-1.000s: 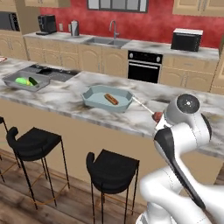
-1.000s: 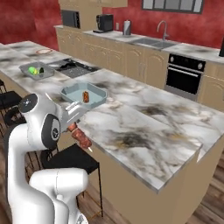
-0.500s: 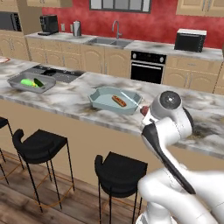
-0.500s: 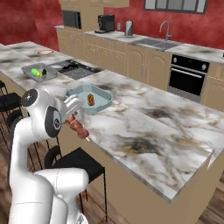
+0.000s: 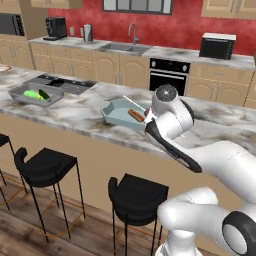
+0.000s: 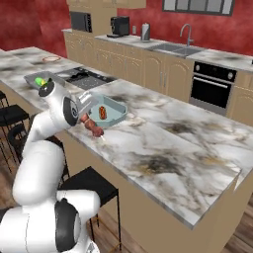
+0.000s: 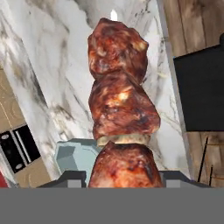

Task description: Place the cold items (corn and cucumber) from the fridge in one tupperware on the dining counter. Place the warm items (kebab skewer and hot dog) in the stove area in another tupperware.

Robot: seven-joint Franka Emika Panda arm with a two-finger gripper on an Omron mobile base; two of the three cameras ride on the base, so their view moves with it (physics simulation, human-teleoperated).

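Room: simulated kitchen with red back wall, wooden cabinets, a sink (image 5: 122, 47), a black oven (image 5: 167, 76) and a black microwave (image 5: 217, 46) along the far run.
Counter: long marble dining counter (image 6: 168, 143) crossing the foreground; a cooktop (image 5: 62, 84) is set into its far side; black stools (image 5: 46, 167) stand along the near edge.
Near tupperware: pale blue tupperware (image 5: 116, 111) sits on the counter beside the arm's hand; a hot dog (image 5: 135, 115) lies inside it.
Far tupperware: grey tupperware (image 5: 26, 97) sits on the counter well apart from the blue one, just beside the cooktop; green and yellow items lie in it, too small to tell apart.
Kebab skewer: kebab skewer (image 7: 120, 113) is held in the hand, its brown meat chunks stacked along the line of the hand view; in the right base view it (image 6: 93, 128) hangs over the counter top, just beside the blue tupperware and outside it.
Fingers: the gripper (image 6: 88, 122) has its fingers pinching the kebab skewer at the lower meat chunk; the dark finger tips show on either side of it in the hand view.
Arm: white arm reaches up from the base to the counter edge, hand close to the blue tupperware's near corner.
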